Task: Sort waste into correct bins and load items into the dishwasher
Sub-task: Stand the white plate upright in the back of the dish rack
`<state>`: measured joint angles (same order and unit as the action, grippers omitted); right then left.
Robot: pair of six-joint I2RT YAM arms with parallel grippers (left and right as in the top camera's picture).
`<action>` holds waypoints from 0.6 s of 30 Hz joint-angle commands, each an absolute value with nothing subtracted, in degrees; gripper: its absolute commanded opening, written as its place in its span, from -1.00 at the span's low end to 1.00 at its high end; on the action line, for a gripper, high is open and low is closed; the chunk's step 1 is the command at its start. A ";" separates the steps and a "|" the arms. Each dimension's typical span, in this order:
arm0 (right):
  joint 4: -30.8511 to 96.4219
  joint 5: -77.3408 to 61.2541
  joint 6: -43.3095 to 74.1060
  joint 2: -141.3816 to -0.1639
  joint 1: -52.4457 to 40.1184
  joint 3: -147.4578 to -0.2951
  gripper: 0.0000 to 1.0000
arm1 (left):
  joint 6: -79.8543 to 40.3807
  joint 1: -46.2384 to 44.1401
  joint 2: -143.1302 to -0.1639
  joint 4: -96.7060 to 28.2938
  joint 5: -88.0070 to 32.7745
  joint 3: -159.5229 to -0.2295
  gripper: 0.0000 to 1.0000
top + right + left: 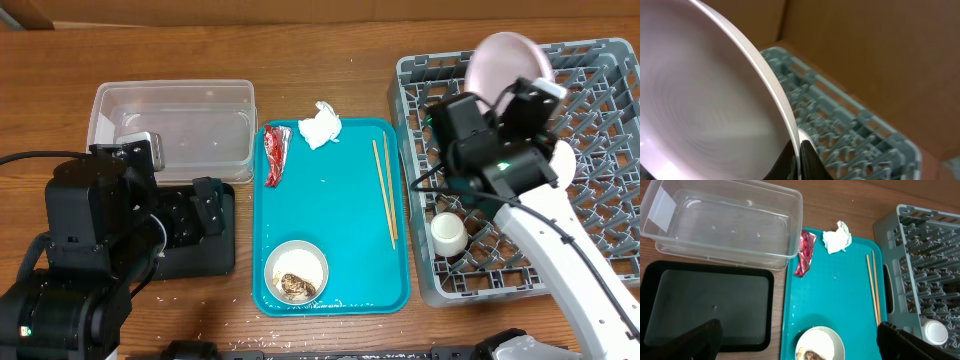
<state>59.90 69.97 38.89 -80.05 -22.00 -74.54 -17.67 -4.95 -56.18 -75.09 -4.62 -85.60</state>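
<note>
Visibly, plate looks round, pale pink.

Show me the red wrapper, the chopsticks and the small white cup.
red wrapper (804,254): left wrist view, its middle.
chopsticks (386,190): overhead view, one stick's middle.
small white cup (447,232): overhead view, its top.

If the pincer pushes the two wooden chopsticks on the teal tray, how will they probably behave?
The chopsticks look thin, straight and wooden, so probably light and stiff. Lying loose on the smooth teal tray, they would likely slide or roll apart.
</note>
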 commanded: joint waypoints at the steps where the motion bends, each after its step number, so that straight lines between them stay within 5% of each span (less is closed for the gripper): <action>1: 56.55 75.31 33.50 -81.28 -17.78 -75.29 -0.92 | -18.02 -5.28 -56.21 -75.00 -4.03 -86.04 1.00; 18: 49.91 64.16 24.84 -94.37 -9.26 -74.96 -0.92 | -18.00 -5.28 -56.21 -75.00 -4.03 -86.04 1.00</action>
